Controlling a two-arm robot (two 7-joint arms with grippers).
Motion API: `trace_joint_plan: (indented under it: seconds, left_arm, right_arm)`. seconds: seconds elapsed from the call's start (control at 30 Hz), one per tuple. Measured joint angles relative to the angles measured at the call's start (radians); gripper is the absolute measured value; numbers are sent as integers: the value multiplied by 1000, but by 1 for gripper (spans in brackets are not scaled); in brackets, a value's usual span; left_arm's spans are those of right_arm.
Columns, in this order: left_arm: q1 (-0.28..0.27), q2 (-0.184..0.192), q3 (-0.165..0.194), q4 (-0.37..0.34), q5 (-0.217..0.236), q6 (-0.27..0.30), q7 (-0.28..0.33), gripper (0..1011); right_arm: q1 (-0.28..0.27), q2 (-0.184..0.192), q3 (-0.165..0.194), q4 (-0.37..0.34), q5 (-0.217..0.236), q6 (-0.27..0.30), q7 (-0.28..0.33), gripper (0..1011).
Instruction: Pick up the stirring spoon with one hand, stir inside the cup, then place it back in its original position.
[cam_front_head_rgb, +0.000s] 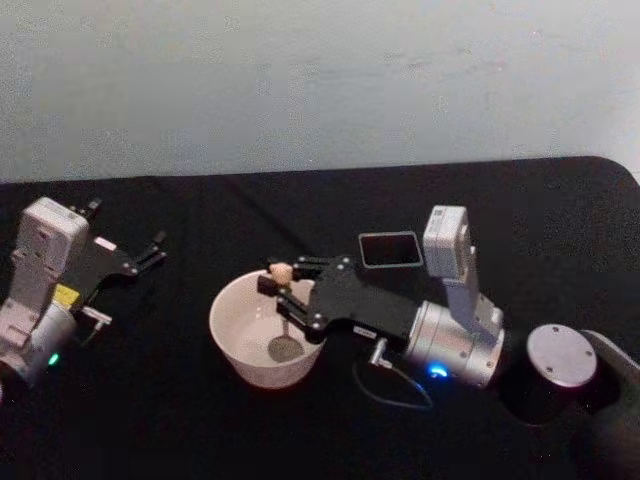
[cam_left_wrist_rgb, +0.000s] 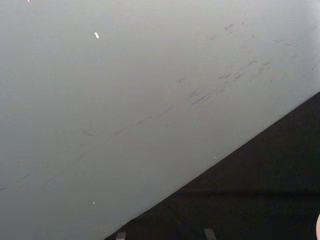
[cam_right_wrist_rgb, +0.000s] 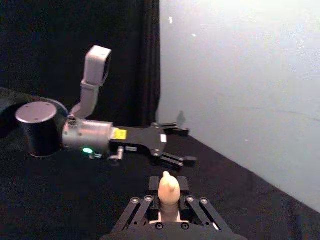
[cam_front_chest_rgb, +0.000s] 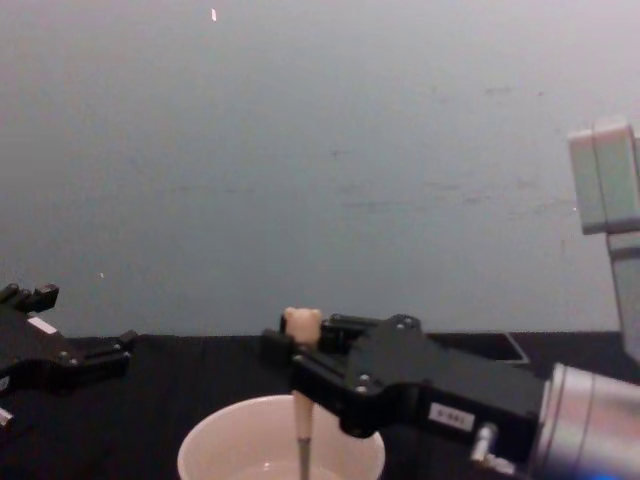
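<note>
The cup (cam_front_head_rgb: 238, 358) stands on the black table a little left of centre. My right gripper (cam_front_head_rgb: 283, 275) reaches over its rim from the right, shut on the stirring spoon (cam_front_head_rgb: 283, 349). The spoon stands upright, with its shiny bowl down inside the cup and its beige bear head above the fingers. The chest view has the spoon (cam_front_chest_rgb: 301, 323) reaching down from the right gripper (cam_front_chest_rgb: 300, 348) into the cup (cam_front_chest_rgb: 215, 441). In the right wrist view the bear head (cam_right_wrist_rgb: 168, 189) pokes up between the fingers (cam_right_wrist_rgb: 150, 186). My left gripper (cam_front_head_rgb: 155, 250) rests open and idle at the far left.
A dark grey square holder (cam_front_head_rgb: 390, 249) sits just behind the right gripper. The left gripper (cam_right_wrist_rgb: 187, 146) lies beyond the spoon in the right wrist view. A pale wall (cam_left_wrist_rgb: 125, 100) runs behind the table's back edge.
</note>
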Motion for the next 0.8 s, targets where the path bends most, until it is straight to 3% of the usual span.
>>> trace_joint_plan:
  seconds: [0.37,0.57,0.8]
  left_arm:
    - [0,0,0,0,0,0,0,1001]
    - [0,0,0,0,0,0,0,1001]
    - [0,0,0,0,0,0,0,1001]
  right_arm:
    - [48,-56,-33,75,4,-13,16,211]
    - [86,-86,-31,133,-1,-35,7,211]
    - [112,-97,-15,176,-16,-48,-12,211]
